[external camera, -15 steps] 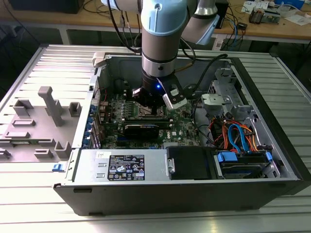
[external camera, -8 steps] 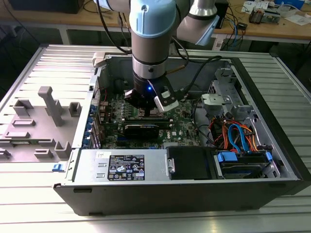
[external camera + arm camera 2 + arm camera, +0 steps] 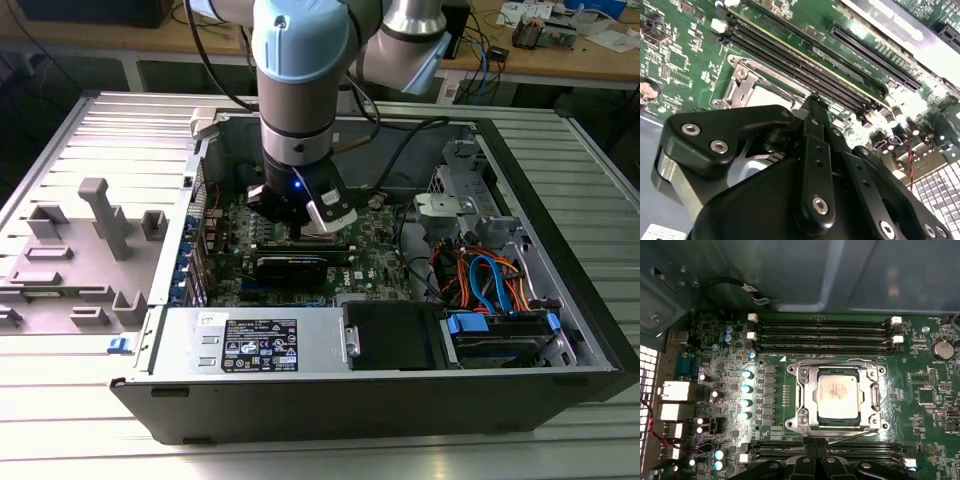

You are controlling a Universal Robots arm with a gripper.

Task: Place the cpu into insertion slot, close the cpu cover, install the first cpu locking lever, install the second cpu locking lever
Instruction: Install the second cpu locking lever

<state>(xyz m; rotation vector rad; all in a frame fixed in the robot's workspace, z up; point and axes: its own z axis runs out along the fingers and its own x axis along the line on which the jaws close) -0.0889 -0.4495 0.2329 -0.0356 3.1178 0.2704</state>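
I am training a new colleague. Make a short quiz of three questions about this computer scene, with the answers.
1. True or false: the cpu already sits in the insertion slot.
2. The memory slots lie: A) on one side of the socket; B) on two opposite sides.
3. Fill in: in the exterior view the gripper is low over the green ____.

Key: 1 true; 2 B; 3 motherboard.
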